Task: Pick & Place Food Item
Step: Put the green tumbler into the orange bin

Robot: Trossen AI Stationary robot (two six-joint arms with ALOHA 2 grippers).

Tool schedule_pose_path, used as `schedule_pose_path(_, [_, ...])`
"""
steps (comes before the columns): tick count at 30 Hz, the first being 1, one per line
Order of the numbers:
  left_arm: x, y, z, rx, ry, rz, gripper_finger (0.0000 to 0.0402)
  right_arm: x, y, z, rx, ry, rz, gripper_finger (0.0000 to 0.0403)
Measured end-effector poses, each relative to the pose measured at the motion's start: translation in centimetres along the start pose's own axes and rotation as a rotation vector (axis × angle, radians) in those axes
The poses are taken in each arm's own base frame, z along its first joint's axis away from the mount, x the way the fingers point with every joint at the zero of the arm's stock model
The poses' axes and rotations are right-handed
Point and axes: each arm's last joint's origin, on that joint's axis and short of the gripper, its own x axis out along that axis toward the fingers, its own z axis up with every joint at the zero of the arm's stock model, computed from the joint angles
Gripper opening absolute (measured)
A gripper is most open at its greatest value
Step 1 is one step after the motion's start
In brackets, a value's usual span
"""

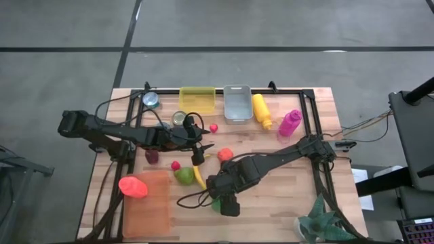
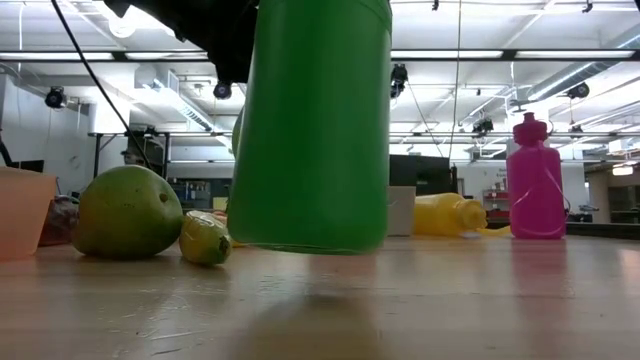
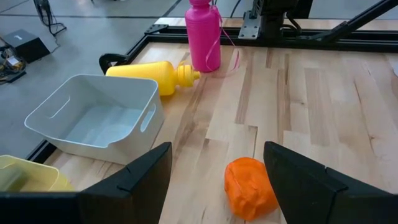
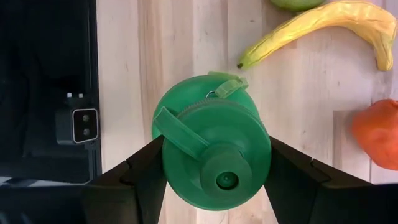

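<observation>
A green bottle (image 4: pixel 211 149) with a green lid and carry strap hangs upright a little above the table, near its front edge; in the low view the bottle (image 2: pixel 310 130) fills the middle. My right gripper (image 1: pixel 227 203) is shut on it from above. My left gripper (image 3: pixel 214 180) hovers open over the table's middle with nothing between its fingers. An orange food item (image 3: pixel 250 186) lies on the wood just ahead of and below them. A banana (image 4: pixel 323 28) and a green fruit (image 2: pixel 128 212) lie on the table beside the bottle. My right gripper pinches the bottle's top, at the lid's rim (image 4: pixel 171 155), between its two fingers (image 4: pixel 137 174), one on each side. The fingers come from above, pointing steeply down. The bottle hangs upright below them, its base (image 2: pixel 310 245) clear of the table.
At the far edge stand a yellow bin (image 1: pixel 197 99) and a white bin (image 1: pixel 237 103), with a lying yellow squeeze bottle (image 1: pixel 262 110) and a pink bottle (image 1: pixel 289 123) beside them. An orange tray (image 1: pixel 146 203) with a red item (image 1: pixel 133 186) sits front left. Small fruits lie around the middle.
</observation>
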Motion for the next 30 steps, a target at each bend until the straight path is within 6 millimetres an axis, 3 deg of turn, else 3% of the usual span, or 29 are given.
schedule_pose_path(24, [0.0,0.0,0.0,0.001,0.002,0.000,0.0257,1.2,-0.4,-0.2,-0.002,0.026,0.008,0.0213])
schedule_pose_path(30, [0.0,0.0,0.0,0.001,0.002,0.000,0.0257,1.3,-0.4,-0.1,-0.002,0.017,0.000,0.0257])
